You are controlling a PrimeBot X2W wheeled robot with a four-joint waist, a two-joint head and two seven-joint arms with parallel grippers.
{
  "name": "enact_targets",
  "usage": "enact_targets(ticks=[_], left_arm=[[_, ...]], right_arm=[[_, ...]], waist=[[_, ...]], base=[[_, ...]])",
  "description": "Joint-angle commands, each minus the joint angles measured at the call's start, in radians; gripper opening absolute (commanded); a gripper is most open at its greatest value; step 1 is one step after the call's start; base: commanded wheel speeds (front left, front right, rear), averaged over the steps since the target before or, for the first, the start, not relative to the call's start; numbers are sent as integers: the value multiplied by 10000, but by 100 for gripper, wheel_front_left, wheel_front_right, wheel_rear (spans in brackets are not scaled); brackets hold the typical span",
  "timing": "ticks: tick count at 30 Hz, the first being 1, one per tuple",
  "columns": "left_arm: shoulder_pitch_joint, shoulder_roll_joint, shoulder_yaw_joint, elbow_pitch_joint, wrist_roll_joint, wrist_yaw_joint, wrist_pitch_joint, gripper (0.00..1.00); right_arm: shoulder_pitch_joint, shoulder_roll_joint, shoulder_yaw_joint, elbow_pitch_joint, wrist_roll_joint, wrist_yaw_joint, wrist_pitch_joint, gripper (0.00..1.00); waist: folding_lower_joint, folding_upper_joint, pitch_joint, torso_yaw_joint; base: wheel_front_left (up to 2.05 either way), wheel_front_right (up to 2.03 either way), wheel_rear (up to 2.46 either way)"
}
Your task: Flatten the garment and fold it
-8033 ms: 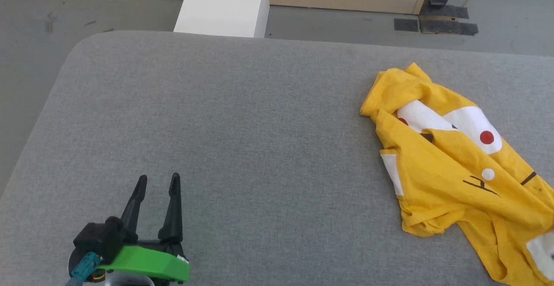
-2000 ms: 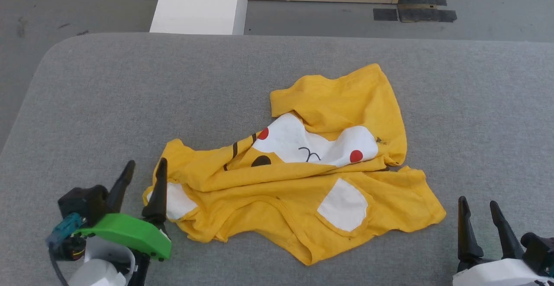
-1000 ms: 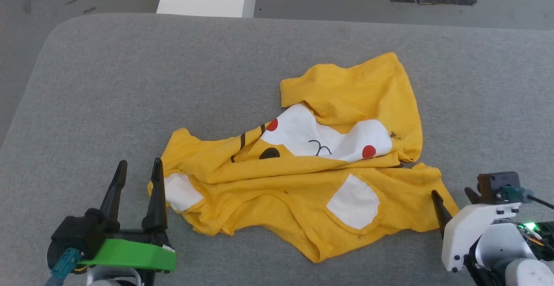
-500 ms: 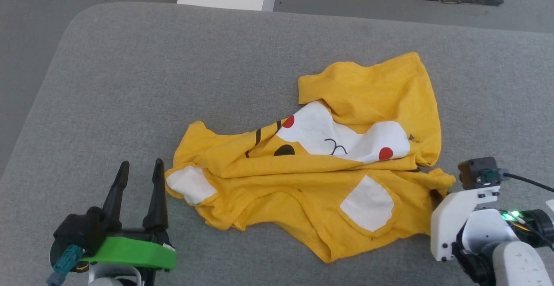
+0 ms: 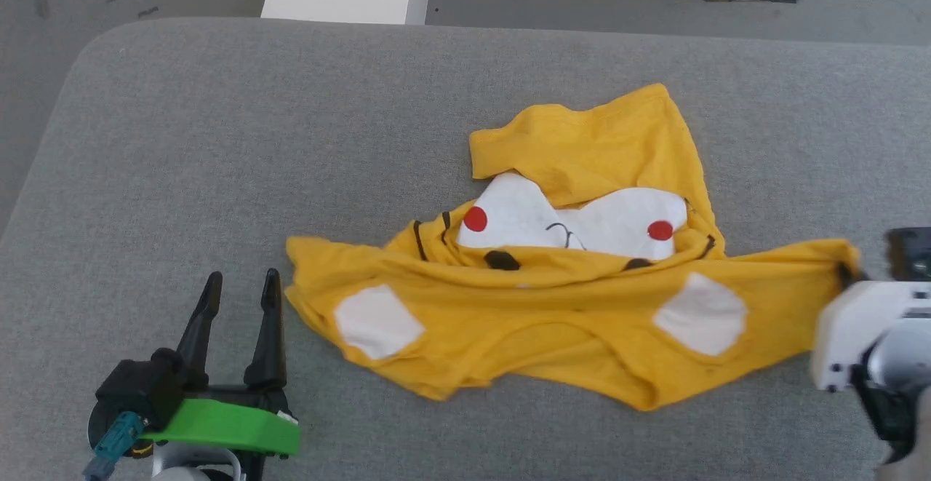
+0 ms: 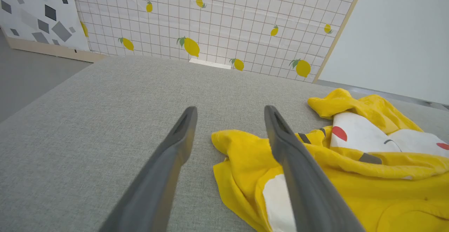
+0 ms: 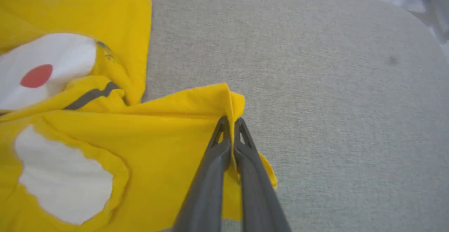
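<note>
Lying rumpled across the middle and right of a grey, woven-cloth table top (image 5: 218,139) with rounded corners, the yellow T-shirt (image 5: 553,321) is soft cotton, bunched in long folds. White patches, two red dots and short black lines show on it. A fold running across its width covers the lower part of the print. The right gripper (image 7: 231,121) is pinched closed on the shirt's right-hand corner. The thin hem edge stands up between its two dark tapered fingers, and the cloth is drawn in a taut ridge toward it. In the head view that gripper is blurred, its fingers mostly behind a white housing (image 5: 862,335) cut by the frame edge. The left gripper (image 5: 244,277) stands spread wide, holding nothing, just beside the shirt's left corner; whether a finger touches the cloth cannot be told. In the left wrist view one finger crosses in front of a white patch.
</note>
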State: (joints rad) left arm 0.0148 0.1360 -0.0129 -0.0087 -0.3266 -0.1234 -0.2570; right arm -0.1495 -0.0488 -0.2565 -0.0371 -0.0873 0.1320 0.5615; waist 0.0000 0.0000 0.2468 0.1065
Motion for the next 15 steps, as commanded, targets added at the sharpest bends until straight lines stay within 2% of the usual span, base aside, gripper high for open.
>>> enact_targets(ticks=[1, 5, 8, 9, 10, 11, 15], left_arm=[[-78, 54, -20, 45, 56, -63, -47, 100], [-64, 131, -108, 185, 6, -67, -47, 100], [-48, 175, -157, 270, -18, -69, -47, 100], [-39, 190, -174, 307, -24, -69, -47, 100], [-33, 199, -192, 334, -28, -70, -47, 100], [-25, 209, -215, 366, -32, -70, -47, 100], [42, 224, -261, 449, -27, -71, -47, 100]], right_arm=[[-100, -20, -452, -77, -208, -13, -110, 0], [76, -208, -1965, 153, -921, -13, -445, 0], [183, -231, -2726, 480, -1406, -13, -839, 0], [208, -211, -2907, 657, -1546, -13, -1007, 18], [197, -186, -3049, 796, -1618, -13, -1143, 51], [160, -149, -3176, 973, -1656, -13, -1304, 100], [-77, -60, -3106, 1367, -1573, -13, -1669, 100]], waist=[[0, 0, 13, 12], [0, 0, 20, 122], [0, 0, -3, 194], [0, 0, -23, 218], [0, 0, -42, 235], [0, 0, -69, 248], [0, 0, -197, 230]], base=[[0, 0, 0], [0, 0, 0], [0, 0, 0], [0, 0, 0], [0, 0, 0], [0, 0, 0], [0, 0, 0]])
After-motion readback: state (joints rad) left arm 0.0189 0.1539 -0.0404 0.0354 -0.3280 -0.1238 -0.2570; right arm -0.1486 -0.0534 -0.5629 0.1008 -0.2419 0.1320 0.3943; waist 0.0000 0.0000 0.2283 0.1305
